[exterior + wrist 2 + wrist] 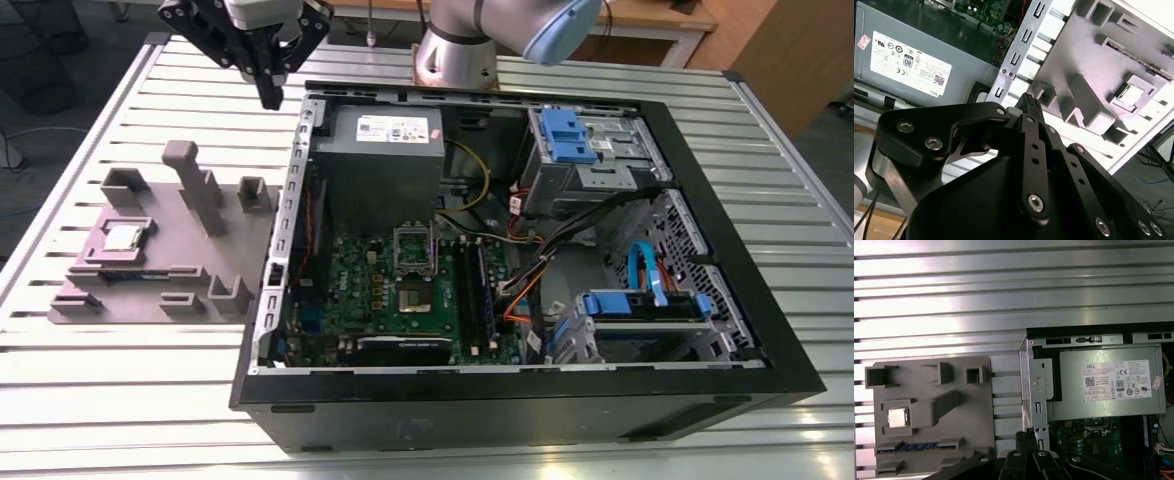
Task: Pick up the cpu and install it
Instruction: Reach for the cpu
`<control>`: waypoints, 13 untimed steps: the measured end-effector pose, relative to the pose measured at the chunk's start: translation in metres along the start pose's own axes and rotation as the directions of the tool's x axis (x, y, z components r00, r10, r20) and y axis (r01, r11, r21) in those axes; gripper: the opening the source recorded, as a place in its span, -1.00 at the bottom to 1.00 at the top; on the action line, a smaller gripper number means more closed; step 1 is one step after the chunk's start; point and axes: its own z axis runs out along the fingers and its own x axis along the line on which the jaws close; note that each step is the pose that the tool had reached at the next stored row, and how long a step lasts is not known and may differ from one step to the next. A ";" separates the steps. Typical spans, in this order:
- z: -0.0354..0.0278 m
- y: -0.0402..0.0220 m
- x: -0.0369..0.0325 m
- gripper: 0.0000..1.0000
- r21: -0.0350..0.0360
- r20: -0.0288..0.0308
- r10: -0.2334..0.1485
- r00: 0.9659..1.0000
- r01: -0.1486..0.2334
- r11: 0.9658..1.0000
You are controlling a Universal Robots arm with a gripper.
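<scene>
While the cpu (pixel 124 237) lies in its tray (pixel 167 240) recess, the jaws hang closed and empty, well apart; a clean pick needs them opened, centred squarely above.

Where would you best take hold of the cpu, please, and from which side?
Grip the cpu by two opposite thin edges, coming straight down from above: it lies flat, silver face up, in a recess of the tray, so its sides look walled in; only the top is open.
</scene>
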 end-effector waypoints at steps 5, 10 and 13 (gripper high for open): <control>0.0000 -0.0003 0.0035 -0.80 0.000 0.000 0.000 1.000 0.000 1.000; 0.0000 -0.0005 0.0070 -0.80 0.000 0.000 0.000 1.000 0.000 1.000; -0.0001 -0.0007 0.0091 -0.80 0.000 0.000 0.000 1.000 0.000 1.000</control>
